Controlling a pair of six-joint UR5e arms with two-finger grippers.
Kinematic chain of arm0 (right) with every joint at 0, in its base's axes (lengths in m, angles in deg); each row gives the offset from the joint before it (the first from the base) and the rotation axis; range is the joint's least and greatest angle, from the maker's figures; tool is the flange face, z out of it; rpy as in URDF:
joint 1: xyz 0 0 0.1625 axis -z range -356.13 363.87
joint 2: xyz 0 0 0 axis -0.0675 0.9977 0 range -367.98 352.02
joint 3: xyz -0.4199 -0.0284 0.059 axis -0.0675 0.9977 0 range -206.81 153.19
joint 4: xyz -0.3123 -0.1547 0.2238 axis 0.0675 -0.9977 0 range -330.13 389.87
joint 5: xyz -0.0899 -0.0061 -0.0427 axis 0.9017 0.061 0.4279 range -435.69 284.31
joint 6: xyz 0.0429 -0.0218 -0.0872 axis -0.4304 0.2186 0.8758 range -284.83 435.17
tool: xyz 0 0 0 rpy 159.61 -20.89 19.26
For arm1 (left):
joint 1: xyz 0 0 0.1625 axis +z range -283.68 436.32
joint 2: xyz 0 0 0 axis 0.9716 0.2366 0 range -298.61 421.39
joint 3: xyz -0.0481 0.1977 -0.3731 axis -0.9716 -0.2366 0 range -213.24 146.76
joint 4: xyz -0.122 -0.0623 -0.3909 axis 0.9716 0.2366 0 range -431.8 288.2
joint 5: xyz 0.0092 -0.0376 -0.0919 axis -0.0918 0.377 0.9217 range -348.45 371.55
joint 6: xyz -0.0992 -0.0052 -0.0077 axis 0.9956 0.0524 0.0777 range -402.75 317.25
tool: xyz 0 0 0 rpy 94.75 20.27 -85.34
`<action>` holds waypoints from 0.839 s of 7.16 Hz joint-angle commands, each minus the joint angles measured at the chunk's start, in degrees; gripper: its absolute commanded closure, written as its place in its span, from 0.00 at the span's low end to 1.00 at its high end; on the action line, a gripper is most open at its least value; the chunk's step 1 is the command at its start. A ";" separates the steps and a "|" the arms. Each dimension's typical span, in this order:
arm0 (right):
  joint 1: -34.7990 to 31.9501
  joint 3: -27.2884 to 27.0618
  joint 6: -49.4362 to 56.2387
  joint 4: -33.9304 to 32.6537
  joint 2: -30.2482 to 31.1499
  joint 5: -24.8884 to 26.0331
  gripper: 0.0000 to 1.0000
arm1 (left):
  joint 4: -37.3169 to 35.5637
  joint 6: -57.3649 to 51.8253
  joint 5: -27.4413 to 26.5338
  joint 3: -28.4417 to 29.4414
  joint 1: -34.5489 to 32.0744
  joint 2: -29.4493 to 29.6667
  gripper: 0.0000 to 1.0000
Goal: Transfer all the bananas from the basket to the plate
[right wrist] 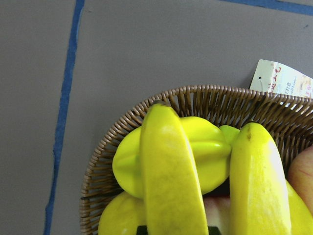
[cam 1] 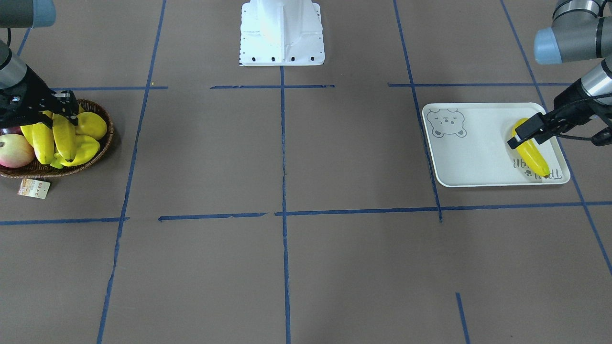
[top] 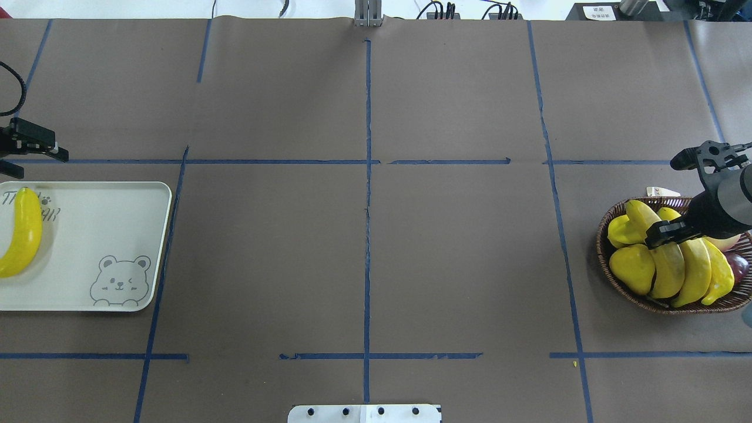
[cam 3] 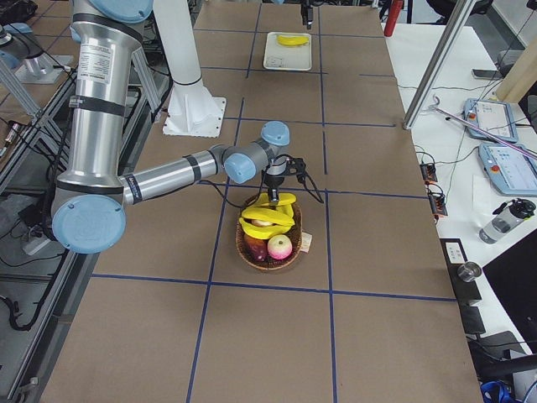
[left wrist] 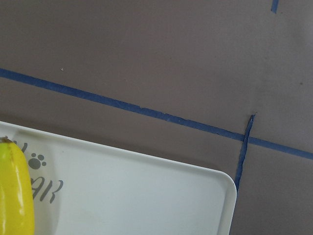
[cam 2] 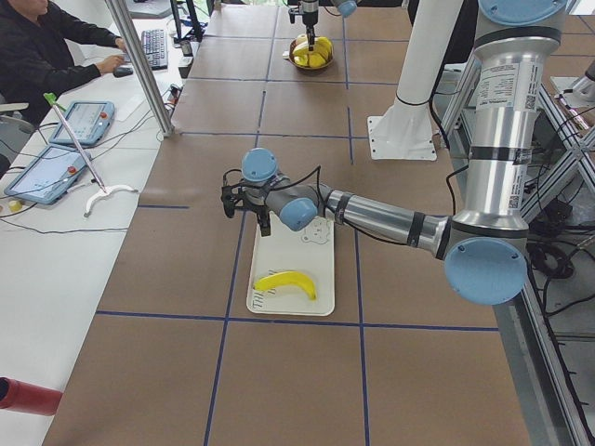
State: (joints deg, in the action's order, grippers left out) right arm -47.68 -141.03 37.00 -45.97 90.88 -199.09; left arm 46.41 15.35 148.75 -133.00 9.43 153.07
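One curved yellow plastic banana (top: 20, 232) is lying on the off-white rectangular plate (top: 106, 235) beside the spread, empty left hand (top: 35, 161), while a second banana (top: 670, 270) in the dark wicker basket (top: 602, 252) is being straddled by the right hand (top: 664, 234), closure unclear, likely needing a firm lift next.

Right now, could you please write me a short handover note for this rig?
Left gripper: open, empty, hovering at the plate's far edge.
Right gripper: closing on a basket banana, not lifted clear of the basket.
Done: one plate banana lies on the plate.
Left: move the basket banana and at least one neighbouring banana to the plate.
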 commanded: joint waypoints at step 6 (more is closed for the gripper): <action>-2.74 -3.01 0.56 -0.35 0.01 -8.60 0.94 | -0.09 0.09 0.00 -0.18 0.00 0.00 0.00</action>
State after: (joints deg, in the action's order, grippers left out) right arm -48.64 -142.56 37.37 -46.03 90.86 -204.57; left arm 46.35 15.43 148.75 -133.15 9.43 153.07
